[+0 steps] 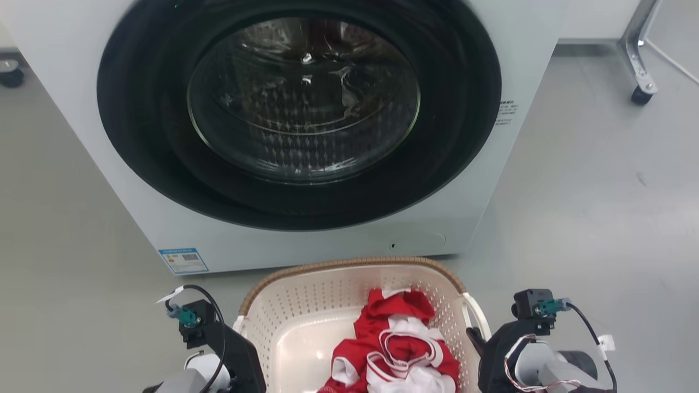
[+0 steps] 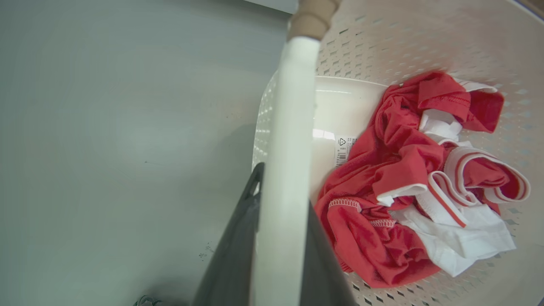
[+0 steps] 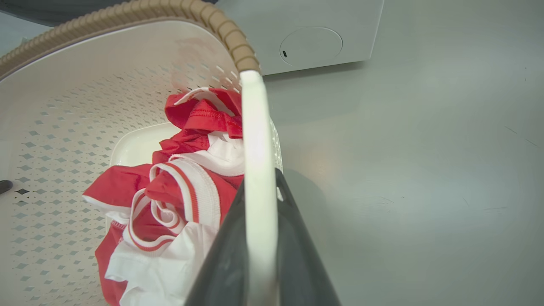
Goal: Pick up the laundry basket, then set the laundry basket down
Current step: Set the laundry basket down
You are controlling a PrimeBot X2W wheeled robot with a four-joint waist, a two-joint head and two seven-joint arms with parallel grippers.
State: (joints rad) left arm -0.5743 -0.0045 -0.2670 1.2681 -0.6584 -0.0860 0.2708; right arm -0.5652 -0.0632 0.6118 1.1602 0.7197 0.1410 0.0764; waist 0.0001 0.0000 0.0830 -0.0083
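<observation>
The laundry basket (image 1: 349, 263) is cream-white and perforated with a brown woven-look rim. It sits low in the head view, just in front of the washing machine. Red and white clothes (image 1: 398, 349) lie inside it. My left gripper (image 1: 240, 330) is at its left side and my right gripper (image 1: 476, 338) at its right side. In the left wrist view my left gripper (image 2: 282, 187) is shut on the white side handle (image 2: 293, 106), one dark finger on each side. In the right wrist view my right gripper (image 3: 260, 182) is shut the same way on the other handle (image 3: 255, 127). Whether the basket touches the floor I cannot tell.
The white washing machine (image 1: 82, 65) with its round dark door stands close behind the basket, and its lower panel (image 3: 310, 42) is near the rim. A metal leg on a caster (image 1: 639, 82) stands at the far right and a wheel (image 1: 11, 73) at the far left. Grey floor lies on both sides.
</observation>
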